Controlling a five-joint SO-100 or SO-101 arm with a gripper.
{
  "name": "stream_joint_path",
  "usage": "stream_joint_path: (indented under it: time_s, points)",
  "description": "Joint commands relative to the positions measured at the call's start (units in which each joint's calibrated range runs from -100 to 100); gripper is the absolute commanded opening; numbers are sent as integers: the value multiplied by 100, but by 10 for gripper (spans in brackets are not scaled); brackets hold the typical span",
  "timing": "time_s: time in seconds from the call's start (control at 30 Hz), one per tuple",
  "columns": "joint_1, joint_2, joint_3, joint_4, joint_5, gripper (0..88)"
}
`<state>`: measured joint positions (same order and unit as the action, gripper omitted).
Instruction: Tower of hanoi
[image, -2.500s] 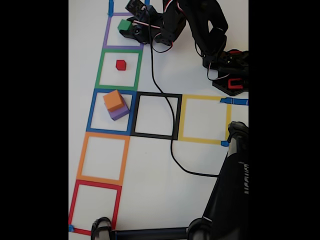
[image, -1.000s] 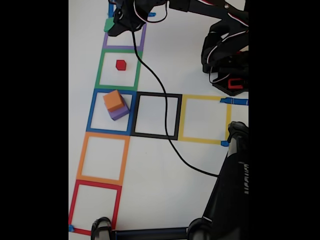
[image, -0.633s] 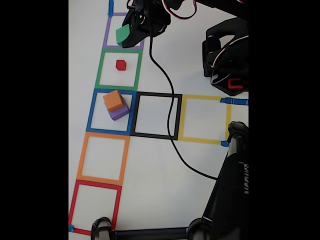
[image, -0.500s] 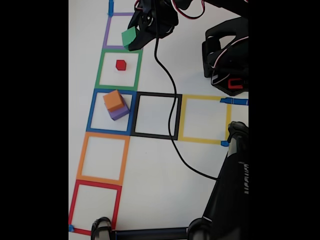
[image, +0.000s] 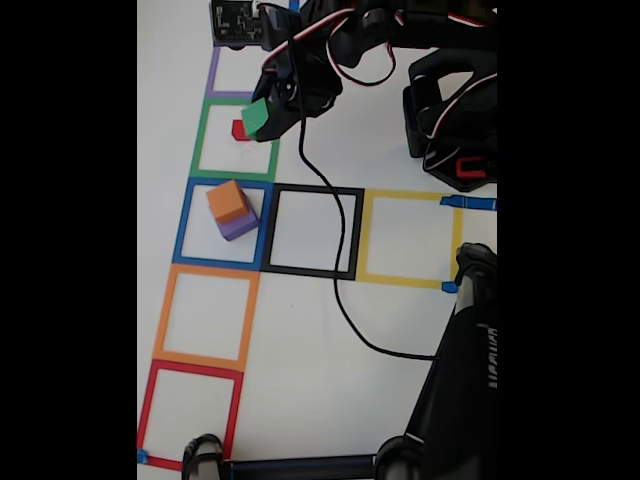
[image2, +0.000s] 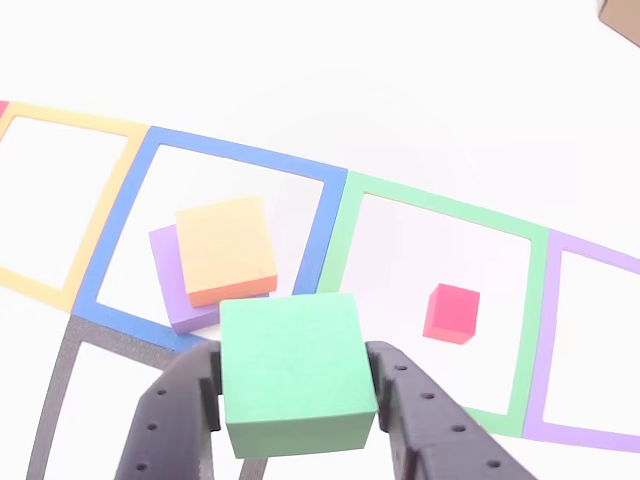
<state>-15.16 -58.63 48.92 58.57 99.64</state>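
— How many cubes do you count?

— Four. I am clamped on the green cube (image2: 295, 370), one of my fingers (image2: 175, 420) on each side, and in the fixed view it hangs over the green square (image: 238, 138). The red cube (image2: 452, 312), the smallest, sits inside that square. The orange cube (image2: 227, 247) lies on the purple cube (image2: 175, 290), skewed, in the blue square (image2: 330, 215).

— And squares?

— Seven in the fixed view: purple, green, blue, orange and red in a column, then a black square (image: 313, 232) and a yellow square (image: 410, 238) beside the blue.

— Anything else?

— One black cable (image: 340, 280) trailing across the black square.
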Motion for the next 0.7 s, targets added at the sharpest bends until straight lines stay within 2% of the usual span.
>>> stream_joint_path:
  time_s: [0.0, 0.1, 0.3, 0.67]
  points:
    - [-76, 344, 818, -1646, 36, 69]
    - [-191, 716, 1490, -2917, 36, 72]
    - [-527, 1507, 2218, -4755, 36, 75]
    - [-594, 2436, 2227, -5881, 36, 77]
